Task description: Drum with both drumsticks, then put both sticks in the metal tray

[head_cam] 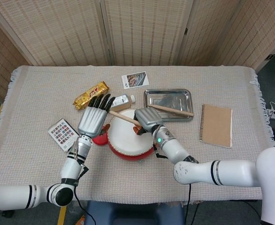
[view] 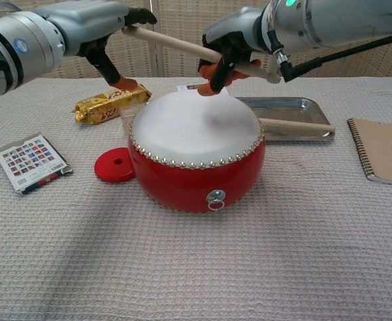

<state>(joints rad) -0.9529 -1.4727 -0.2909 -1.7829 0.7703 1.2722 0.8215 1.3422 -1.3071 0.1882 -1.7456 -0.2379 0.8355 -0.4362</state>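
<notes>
My right hand [head_cam: 148, 120] grips the drumstick [head_cam: 123, 117] above the far side of the drum [head_cam: 128, 138], its long axis running left toward my open left hand [head_cam: 93, 120], apparently just clear; the metal tray [head_cam: 168, 104], already holding the other stick [head_cam: 171, 110], lies right.

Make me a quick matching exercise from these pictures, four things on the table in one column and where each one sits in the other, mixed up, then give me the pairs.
Things:
1. Drumstick not in a hand
2. Red disc
3. Notebook
4. Gold snack bar

Places:
A. On the cloth on the far side of the metal tray from the drum
B. Lying across the metal tray
C. Beyond the drum, toward the table's far left
D. Flat on the cloth right beside the drum's left side

Pairs: 1-B, 2-D, 3-A, 4-C
</notes>
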